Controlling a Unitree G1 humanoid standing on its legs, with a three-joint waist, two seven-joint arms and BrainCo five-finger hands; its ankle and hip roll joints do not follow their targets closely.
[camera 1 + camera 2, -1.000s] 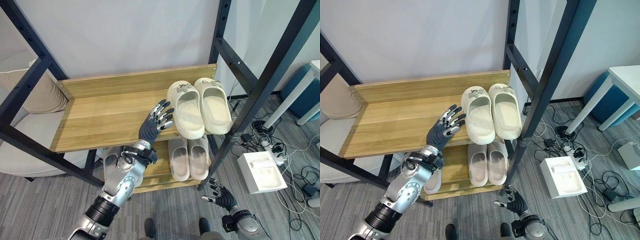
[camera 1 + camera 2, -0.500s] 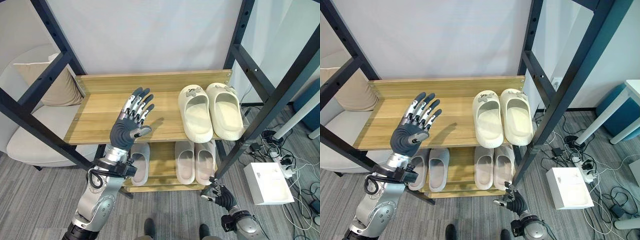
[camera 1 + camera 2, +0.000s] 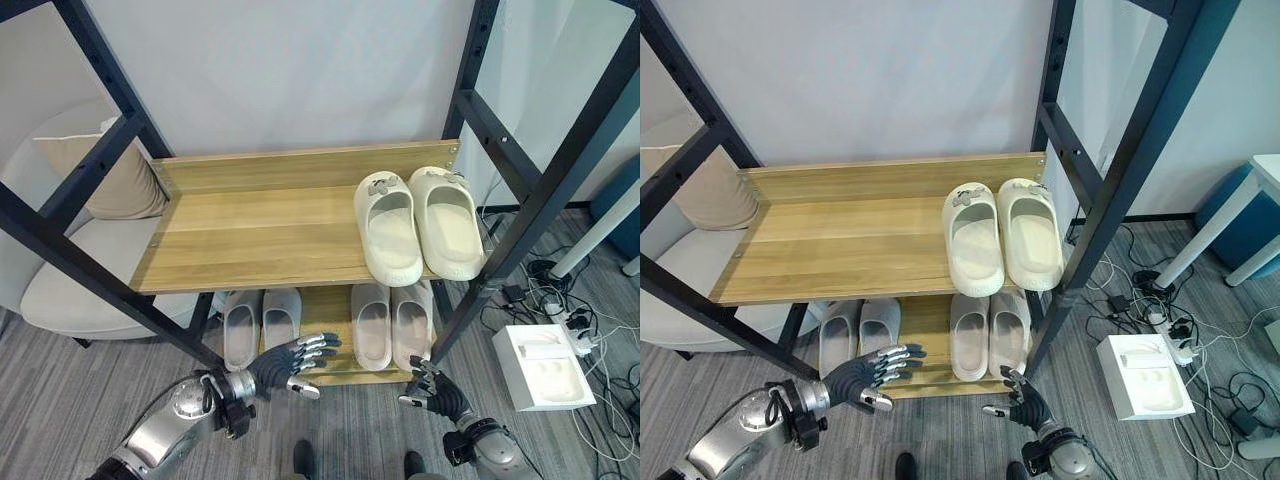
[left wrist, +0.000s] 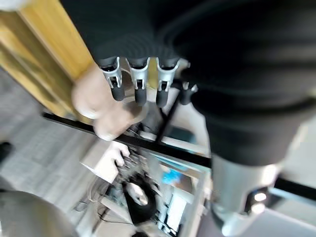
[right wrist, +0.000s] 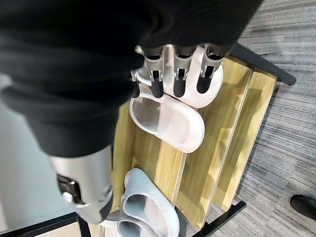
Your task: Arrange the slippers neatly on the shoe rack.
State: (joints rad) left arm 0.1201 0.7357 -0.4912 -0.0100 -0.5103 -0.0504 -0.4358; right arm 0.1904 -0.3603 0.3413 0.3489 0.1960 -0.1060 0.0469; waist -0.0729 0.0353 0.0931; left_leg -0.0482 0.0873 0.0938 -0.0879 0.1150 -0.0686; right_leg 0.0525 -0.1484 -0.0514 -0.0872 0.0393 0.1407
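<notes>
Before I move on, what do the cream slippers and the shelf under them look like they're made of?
The cream slippers look like moulded foam or soft rubber: matte, seamless, with thick rounded edges. The upper shelf looks like wood or wood-look laminate: plank lines, visible grain, a slight sheen. Its frame looks like black painted metal.

Around the rack: furniture and floor clutter.
A beige cushion [image 3: 118, 180] sits on a pale chair [image 3: 75, 285] at left; a white box [image 3: 543, 365] (lid off) lies lower right beside tangled cables [image 3: 565, 310] on grey carpet.
</notes>
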